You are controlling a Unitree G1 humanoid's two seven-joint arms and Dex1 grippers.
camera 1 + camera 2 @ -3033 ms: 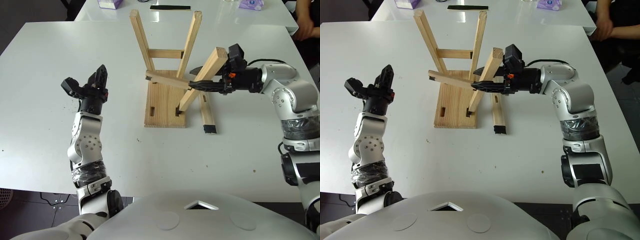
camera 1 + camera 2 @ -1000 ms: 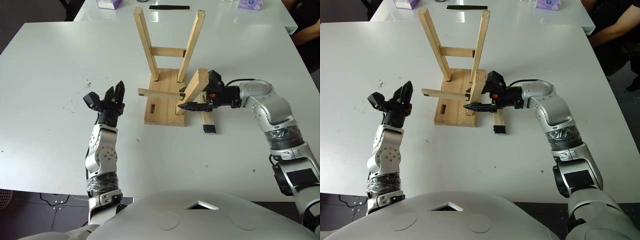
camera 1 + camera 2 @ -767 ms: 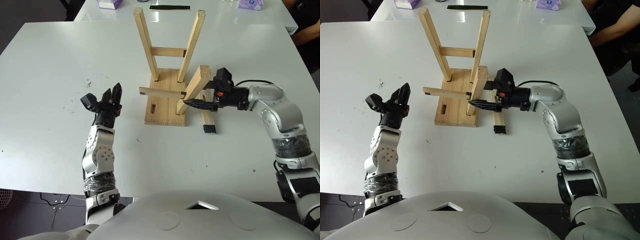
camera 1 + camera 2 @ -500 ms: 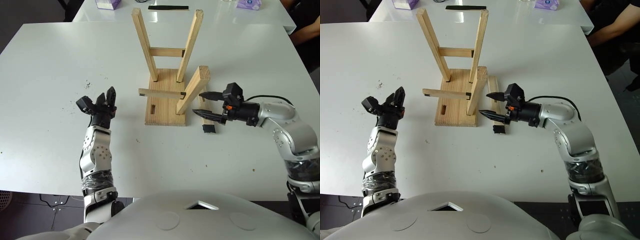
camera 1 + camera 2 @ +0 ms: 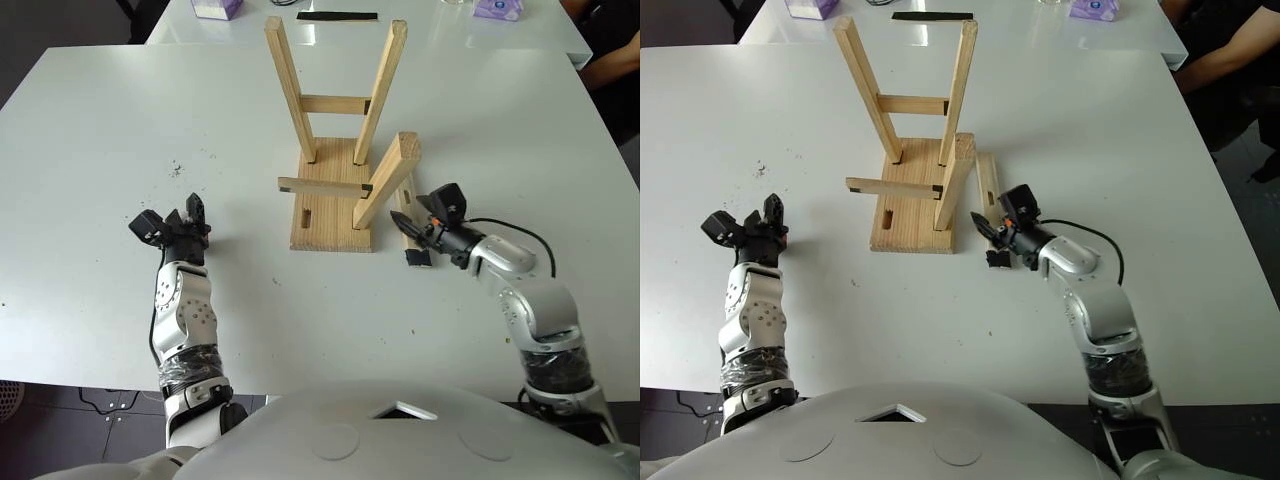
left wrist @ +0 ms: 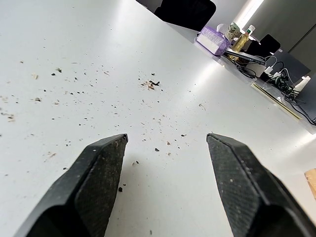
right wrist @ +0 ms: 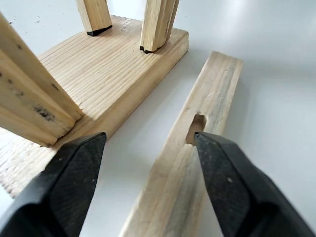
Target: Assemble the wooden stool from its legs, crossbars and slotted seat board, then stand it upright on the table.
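Grippers first. Right gripper [image 5: 990, 226] is spread wide with nothing in it, moving low over the near end of the loose leg [image 5: 987, 178], one finger on each side of the wood. I can't tell if either finger actually touches it. Left gripper [image 5: 176, 224] is also wide open and empty, hovering just above the table [image 5: 100, 120] with only crumbs under it.

So the loose leg sits right between the right fingers. Its long axis runs straight out ahead of that hand, flat on the table and just beside the edge of the seat board [image 5: 912, 228], not touching it. The fingers already sit across the leg's width, so I'd say a grab just means closing them. Right arm is obviously the one for it. The left hand is well apart, off on the other side of the board.

Just past the right hand toward the board, the tilted leg [image 5: 388, 180] stands in the nearest slot, with a crossbar [image 5: 322, 185] pointing away from the hand. Under that bar is the empty slot [image 5: 887, 217]. Farther out, the back pair of legs [image 5: 290, 85] is already up.
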